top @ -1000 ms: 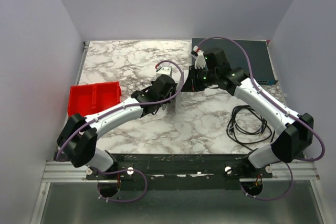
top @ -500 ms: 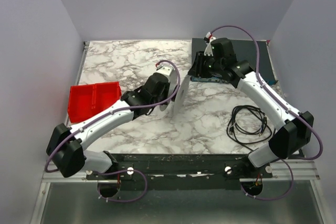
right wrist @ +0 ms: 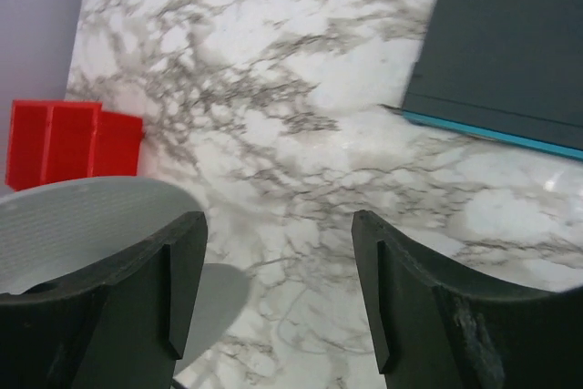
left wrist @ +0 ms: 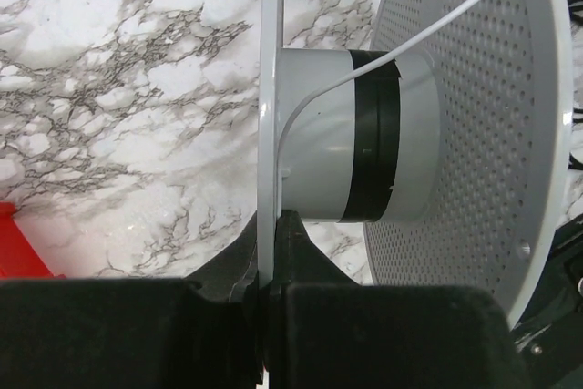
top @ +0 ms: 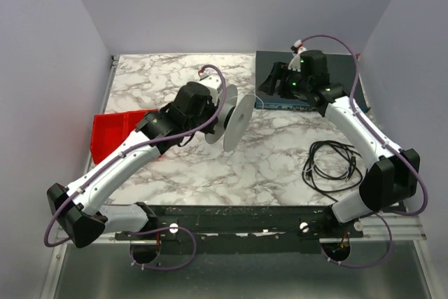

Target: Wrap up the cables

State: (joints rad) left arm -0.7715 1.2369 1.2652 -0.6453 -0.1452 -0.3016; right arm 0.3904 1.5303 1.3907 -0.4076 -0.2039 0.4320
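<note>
grey spool point(left wrist: 314, 134) flange pinched in left jaws; right jaws spread above table point(right wrist: 301, 179).

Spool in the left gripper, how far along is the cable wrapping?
Early. Done: the left gripper is clamped on one flange of the spool. In hand: a thin white line runs across its hub, beside a black band. Left: the black cable lies loose on the table, and the right gripper is open, empty.

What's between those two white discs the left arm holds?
The grey hub of the spool, with a black band around it and a thin white line crossing it; the left wrist view shows it.
</note>
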